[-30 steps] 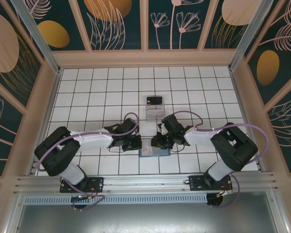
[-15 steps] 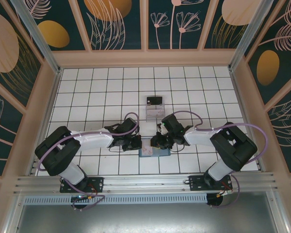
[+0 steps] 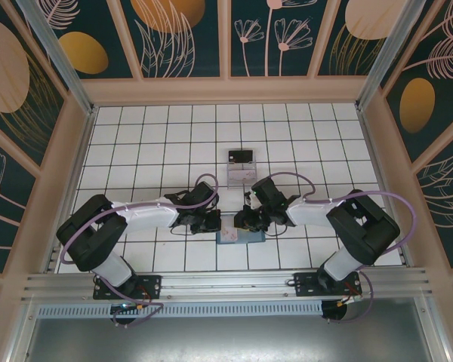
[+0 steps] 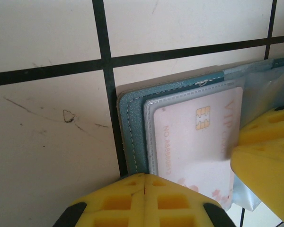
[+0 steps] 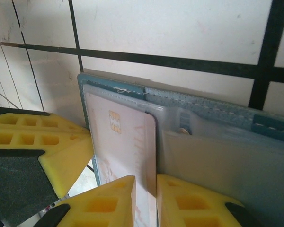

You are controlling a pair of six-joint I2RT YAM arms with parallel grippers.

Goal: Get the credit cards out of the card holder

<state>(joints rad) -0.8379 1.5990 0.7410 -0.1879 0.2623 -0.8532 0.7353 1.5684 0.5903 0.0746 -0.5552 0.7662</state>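
The card holder [image 3: 240,235], a teal wallet, lies open on the tiled floor between both arms. A pale credit card [image 4: 194,142] with a gold chip and pinkish marks sits in its clear sleeve. My left gripper [image 4: 144,178] is shut, with its yellow tips resting at the wallet's near left edge [image 4: 132,127]. My right gripper [image 5: 146,189] is closing on the pale card [image 5: 120,142], straddling its near edge with a finger on each side. In the top view the two grippers [image 3: 215,222] [image 3: 243,221] meet over the wallet. A dark credit card [image 3: 241,156] lies farther back.
A clear plastic tray [image 3: 240,176] stands on the tiles one row behind the grippers, with the dark card at its far end. Wooden walls with painted panels close in the tiled floor on three sides. A metal rail [image 3: 226,280] runs along the near edge.
Both grippers stay at the wallet with their jaws almost unchanged. The left arm's elbow has shifted very slightly to the right.
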